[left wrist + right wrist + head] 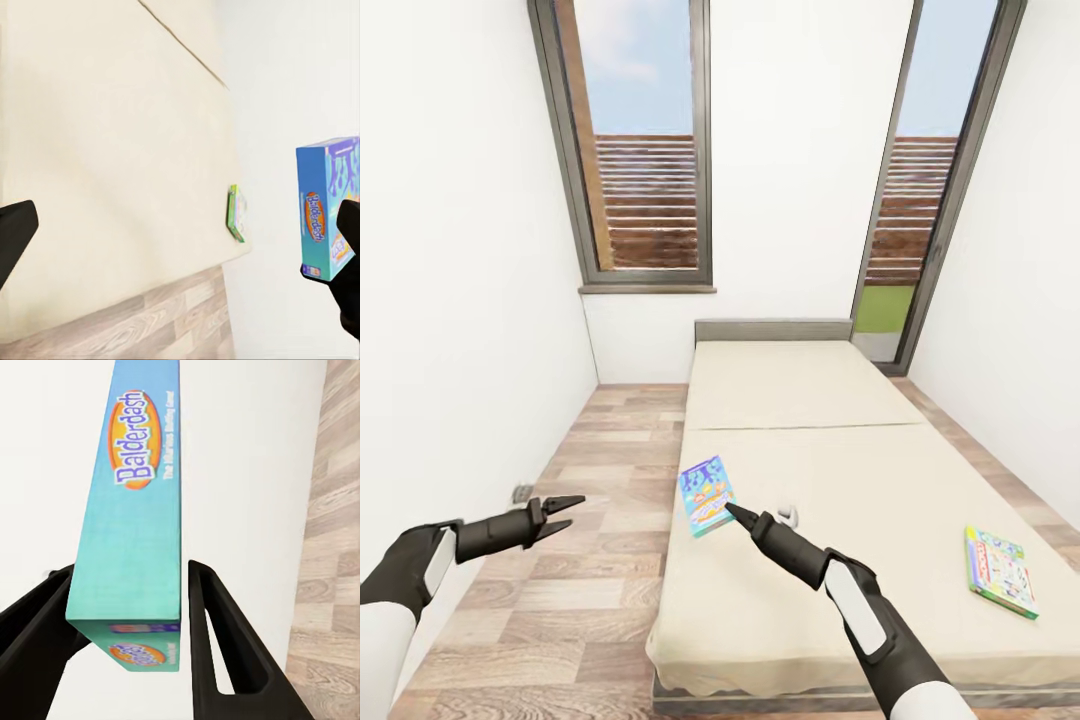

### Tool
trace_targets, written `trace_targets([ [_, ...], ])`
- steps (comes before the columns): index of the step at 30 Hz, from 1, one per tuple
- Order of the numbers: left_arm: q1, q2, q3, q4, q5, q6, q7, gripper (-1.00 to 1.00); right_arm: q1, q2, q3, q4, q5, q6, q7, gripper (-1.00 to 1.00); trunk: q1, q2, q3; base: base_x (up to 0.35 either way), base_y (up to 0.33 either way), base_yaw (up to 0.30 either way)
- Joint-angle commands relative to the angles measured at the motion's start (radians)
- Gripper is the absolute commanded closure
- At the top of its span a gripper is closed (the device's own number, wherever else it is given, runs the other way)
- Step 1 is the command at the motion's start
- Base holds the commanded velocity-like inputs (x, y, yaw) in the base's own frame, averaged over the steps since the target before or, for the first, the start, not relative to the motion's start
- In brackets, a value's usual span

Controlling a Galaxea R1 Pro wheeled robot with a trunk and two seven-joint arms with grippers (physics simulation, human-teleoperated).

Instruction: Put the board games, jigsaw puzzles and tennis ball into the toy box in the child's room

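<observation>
Head view: blue board game (706,496) (long axis bedwise) in right pincer (732,512).

— Can you read anything from where you sit?

— Yes. On the narrow side of the blue board game (135,510) between your right gripper (127,652) fingers, an orange oval carries "Balderdash" in white and purple letters. Beside it runs a smaller line, too blurred for you to make out.

— And the short end?

— The same oval logo again, too small to read. Your left wrist view shows it too (328,206).

— The green-edged board game (1000,570) at the bed's near right?

— Its lid print is illegible.
</observation>
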Motion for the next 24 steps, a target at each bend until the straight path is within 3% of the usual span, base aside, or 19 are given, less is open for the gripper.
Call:
trace_targets([
  [1, -0.001, -0.001, -0.009, -0.005, 0.001, 0.013, -0.006, -1.0, -0.001, -0.001, -0.001, -0.001, -0.007, 0.007, 0.0, 1.0, -0.004, 0.007, 0.002, 0.0, 0.0, 0.0],
  [7, -0.002, 0.001, -0.03, -0.012, 0.001, 0.019, -0.015, -1.0, -0.001, -0.002, -0.001, -0.006, -0.006, 0.007, 0.004, 1.0, -0.027, 0.049, 0.021, 0.0, 0.0, 0.0],
  [24, -0.002, 0.0, -0.037, -0.014, 0.001, 0.02, -0.018, -1.0, -0.001, -0.008, -0.003, -0.067, -0.008, 0.008, -0.001, 1.0, -0.092, 0.168, 0.074, 0.0, 0.0, 0.0],
])
